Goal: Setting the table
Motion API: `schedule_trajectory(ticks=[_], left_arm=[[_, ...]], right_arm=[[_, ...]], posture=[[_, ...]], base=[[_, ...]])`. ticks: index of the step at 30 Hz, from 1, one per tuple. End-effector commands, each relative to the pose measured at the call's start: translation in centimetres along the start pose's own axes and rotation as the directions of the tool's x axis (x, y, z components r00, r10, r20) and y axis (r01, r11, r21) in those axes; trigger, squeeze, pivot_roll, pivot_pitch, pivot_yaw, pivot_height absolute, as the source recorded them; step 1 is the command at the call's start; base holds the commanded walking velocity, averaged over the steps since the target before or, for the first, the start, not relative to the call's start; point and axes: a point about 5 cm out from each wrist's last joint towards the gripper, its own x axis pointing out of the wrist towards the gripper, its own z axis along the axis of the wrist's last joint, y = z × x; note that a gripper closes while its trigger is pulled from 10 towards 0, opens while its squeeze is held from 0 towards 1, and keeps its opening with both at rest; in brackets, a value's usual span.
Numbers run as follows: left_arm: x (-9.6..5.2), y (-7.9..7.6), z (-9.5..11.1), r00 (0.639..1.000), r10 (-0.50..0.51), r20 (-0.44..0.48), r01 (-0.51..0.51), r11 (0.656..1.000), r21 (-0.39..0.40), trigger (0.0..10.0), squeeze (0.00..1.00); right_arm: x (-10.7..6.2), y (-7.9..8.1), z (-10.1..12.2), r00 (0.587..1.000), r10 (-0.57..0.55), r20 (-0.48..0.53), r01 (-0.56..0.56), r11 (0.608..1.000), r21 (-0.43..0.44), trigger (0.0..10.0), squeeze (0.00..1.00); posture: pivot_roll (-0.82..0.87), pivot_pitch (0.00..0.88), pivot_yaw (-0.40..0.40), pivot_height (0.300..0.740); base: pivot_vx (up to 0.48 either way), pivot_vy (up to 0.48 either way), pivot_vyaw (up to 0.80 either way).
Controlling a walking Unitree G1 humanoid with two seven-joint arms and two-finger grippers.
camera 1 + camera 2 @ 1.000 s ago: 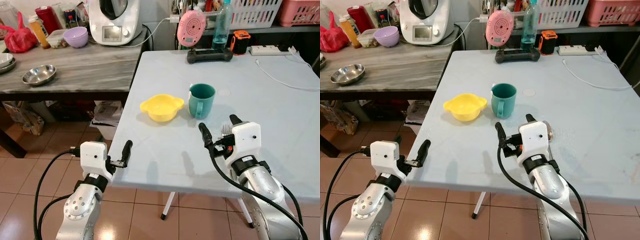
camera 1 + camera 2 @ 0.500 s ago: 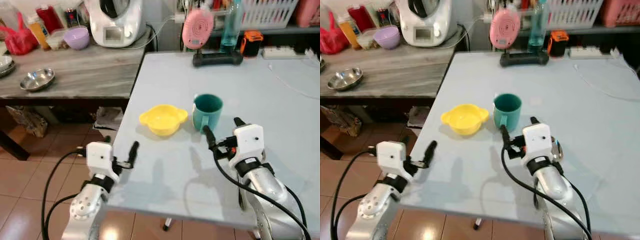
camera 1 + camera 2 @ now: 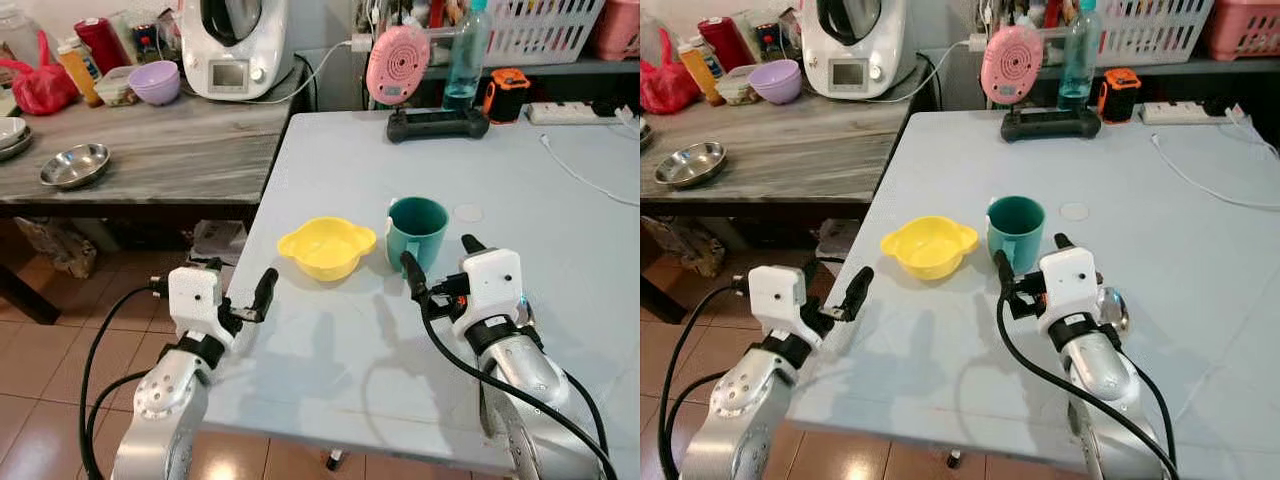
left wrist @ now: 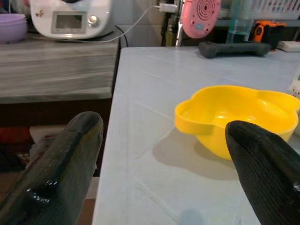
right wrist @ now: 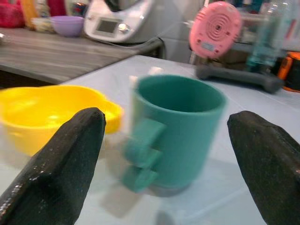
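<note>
Two grippers hover low over the near part of the pale blue counter (image 3: 560,220), both spread wide and holding nothing. The right gripper (image 3: 440,262) sits just short of the teal mug (image 3: 415,230), which stands upright at its 12 o'clock, handle turned toward the fingers; in the right wrist view the mug (image 5: 176,133) lies squarely between the two black fingertips (image 5: 61,164) without touching either. The yellow bowl (image 3: 322,246) rests just beside the mug, at the mug's 9 o'clock, and from the right gripper it lies toward 10 o'clock. The left gripper (image 3: 262,296) hangs over the counter's left edge, with the bowl at roughly its 1 o'clock, near but apart; in the left wrist view the bowl (image 4: 234,117) shows ahead toward one finger's side. Far across the counter, at 12 o'clock, stand a pink round fan (image 3: 397,62) on a dark base and a blue bottle (image 3: 466,55).
</note>
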Motion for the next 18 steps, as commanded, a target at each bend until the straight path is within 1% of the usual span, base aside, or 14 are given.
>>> schedule_trajectory(ticks=[1, 2, 3, 6, 8, 9, 12, 15, 16, 17, 18], left_arm=[[0.4, 0.4, 0.0, 1.0, -0.007, -0.016, 0.006, 1.0, -0.013, 10.0, 0.0], [0.6, 0.3, 0.0, 1.0, -0.012, -0.017, 0.011, 1.0, -0.016, 10.0, 0.0], [1.1, 0.2, 0.0, 0.999, -0.021, -0.025, 0.02, 0.999, -0.035, 10.0, 0.0], [1.5, 0.1, 0.1, 0.999, -0.026, -0.029, 0.024, 0.998, -0.062, 10.0, 0.0], [2.4, -0.4, 0.3, 0.998, -0.066, -0.019, 0.064, 0.991, -0.118, 10.0, 0.0], [2.4, -0.4, 0.3, 0.998, -0.066, -0.019, 0.064, 0.991, -0.118, 10.0, 0.0], [3.2, -0.8, 0.5, 0.996, -0.086, -0.025, 0.081, 0.982, -0.169, 10.0, 0.0], [3.7, -0.9, 0.6, 0.995, -0.095, -0.022, 0.09, 0.978, -0.19, 10.0, 0.0], [4.4, -1.1, 1.0, 0.993, -0.119, -0.009, 0.114, 0.967, -0.226, 10.0, 0.0], [4.4, -1.1, 1.0, 0.993, -0.119, -0.009, 0.114, 0.967, -0.226, 10.0, 0.0], [4.9, -1.2, 1.2, 0.991, -0.131, -0.008, 0.125, 0.962, -0.243, 10.0, 0.0]], right_arm=[[-0.3, 0.3, 0.5, 1.0, 0.014, 0.021, -0.014, 1.0, -0.004, 10.0, 0.0], [-0.4, 0.2, 0.5, 1.0, 0.015, 0.02, -0.014, 1.0, -0.006, 10.0, 0.0], [-0.6, 0.2, 0.4, 1.0, 0.013, 0.017, -0.013, 1.0, -0.009, 10.0, 0.0], [-0.9, 0.1, 0.5, 1.0, 0.01, 0.015, -0.01, 1.0, -0.011, 10.0, 0.0], [-1.6, 0.1, 0.5, 1.0, 0.011, 0.006, -0.011, 1.0, -0.007, 10.0, 0.0], [-1.6, 0.1, 0.5, 1.0, 0.011, 0.006, -0.011, 1.0, -0.007, 10.0, 0.0], [-2.2, 0.4, 0.5, 0.999, 0.034, -0.003, -0.034, 0.999, -0.001, 10.0, 0.0], [-2.5, 0.4, 0.5, 0.999, 0.038, -0.006, -0.038, 0.999, 0.001, 10.0, 0.0], [-2.9, 0.3, 0.5, 0.999, 0.034, -0.012, -0.034, 0.999, -0.001, 10.0, 0.0], [-2.9, 0.3, 0.5, 0.999, 0.034, -0.012, -0.034, 0.999, -0.001, 10.0, 0.0], [-3.2, 0.2, 0.5, 0.999, 0.028, -0.016, -0.028, 1.0, -0.003, 10.0, 0.0]], posture=[[-0.14, 0.084, 0.119, 0.74], [-0.14, 0.086, 0.121, 0.74], [-0.15, 0.087, 0.125, 0.74], [-0.16, 0.095, 0.135, 0.74], [-0.19, 0.11, 0.153, 0.74], [-0.19, 0.11, 0.153, 0.74], [-0.21, 0.12, 0.166, 0.74], [-0.23, 0.124, 0.171, 0.74], [-0.24, 0.127, 0.178, 0.74], [-0.24, 0.127, 0.178, 0.74], [-0.26, 0.129, 0.187, 0.74]], base=[[0.0, 0.0, 0.0], [0.0, 0.0, 0.0], [0.0, 0.0, 0.0], [0.0, 0.0, 0.0], [0.0, 0.0, 0.0], [0.0, 0.0, 0.0], [0.0, 0.0, 0.0], [0.0, 0.0, 0.0], [0.0, 0.0, 0.0], [0.0, 0.0, 0.0], [0.0, 0.0, 0.0]])
